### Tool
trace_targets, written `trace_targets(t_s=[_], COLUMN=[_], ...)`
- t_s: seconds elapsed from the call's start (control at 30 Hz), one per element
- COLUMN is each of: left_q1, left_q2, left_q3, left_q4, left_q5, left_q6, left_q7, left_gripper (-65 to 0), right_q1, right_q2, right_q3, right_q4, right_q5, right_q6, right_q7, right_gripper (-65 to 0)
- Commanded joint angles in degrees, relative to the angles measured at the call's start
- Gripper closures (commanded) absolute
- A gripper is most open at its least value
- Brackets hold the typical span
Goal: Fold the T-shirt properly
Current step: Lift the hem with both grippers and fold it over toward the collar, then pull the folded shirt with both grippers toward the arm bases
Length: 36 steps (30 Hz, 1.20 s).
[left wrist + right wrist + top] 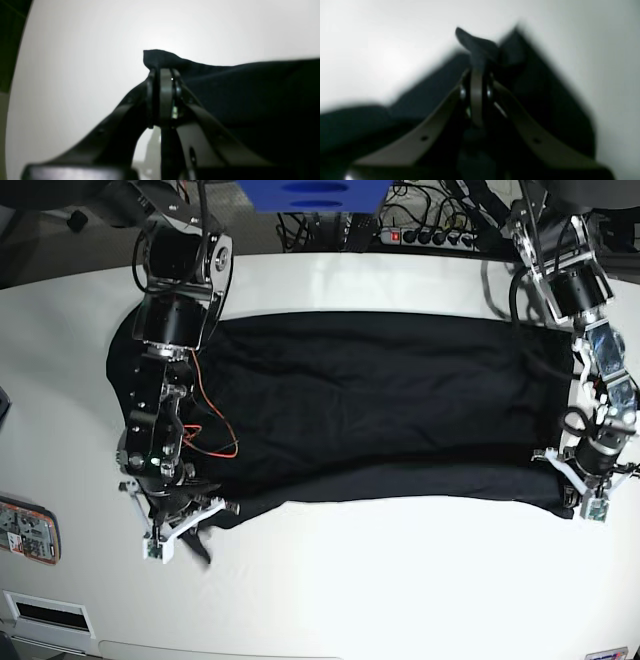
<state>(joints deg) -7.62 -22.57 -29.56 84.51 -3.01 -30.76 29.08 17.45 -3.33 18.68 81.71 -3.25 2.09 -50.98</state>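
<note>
Gripping the shirt [380, 410] edge at both ends, left gripper [163, 71] and right gripper [477, 67] clamped on cloth.
Uneven pulls could slip a thin pinch or skew the fold.

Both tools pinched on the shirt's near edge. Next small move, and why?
Probably carry both lifted corners together toward the far edge. The left tool and right tool are each shut on a corner of the T-shirt, its near edge held up off the table.

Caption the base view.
Both pincers, left and right, pinch the black T-shirt by its near edge.
</note>
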Motion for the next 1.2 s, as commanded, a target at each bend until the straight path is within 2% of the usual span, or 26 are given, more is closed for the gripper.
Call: trace_targets(t_s=[0.0,0.1,0.3,0.5,0.57,0.7,0.93,1.03,1.17], left_q1=[0.3,3.8,7.7,12.3,13.8,17.7,20.7,21.1,22.2], left_q2=[-1.2,-1.4,-1.7,-2.1,-2.3,-3.2,-2.9,-0.9,-0.4], left_q3=[-1.1,-1.3,-1.7,-7.1,-8.5,-9.2,-9.3,-9.3,-8.9], left_q4=[2.4,5.5,6.3,6.5,7.0,10.2,13.1,13.3,13.1], left_q5=[-1.7,-4.9,-6.3,-17.0,-18.8,-19.7,-19.7,-19.6,-19.6], left_q6=[0.4,0.4,0.4,0.4,0.4,0.4,0.4,0.4,0.3], left_q7=[-1.1,-1.1,-1.1,-1.2,-1.2,-1.3,-1.4,-1.4,-1.4], left_gripper=[0.0,0.0,0.0,0.0,0.0,0.0,0.0,0.0,0.0], right_q1=[-0.4,-2.0,-6.9,-12.2,-13.5,-15.8,-17.4,-21.4,-25.5], right_q2=[0.2,0.2,0.2,0.2,0.2,0.2,0.2,0.2,0.2], right_q3=[-0.1,-0.1,0.3,0.3,0.3,0.3,0.3,0.3,0.3], right_q4=[1.1,3.3,8.0,13.8,15.2,18.2,24.3,25.5,25.9], right_q5=[-0.1,-0.1,-0.1,-0.1,-0.1,-0.1,-0.1,-0.1,-0.1], right_q6=[0.0,0.0,0.0,0.0,0.0,0.0,0.0,0.0,0.0], right_q7=[-0.3,-0.3,-0.3,-0.4,-0.4,-0.4,-3.9,-3.9,-3.6], right_gripper=[0.0,0.0,0.0,0.0,0.0,0.0,0.0,0.0,0.0])
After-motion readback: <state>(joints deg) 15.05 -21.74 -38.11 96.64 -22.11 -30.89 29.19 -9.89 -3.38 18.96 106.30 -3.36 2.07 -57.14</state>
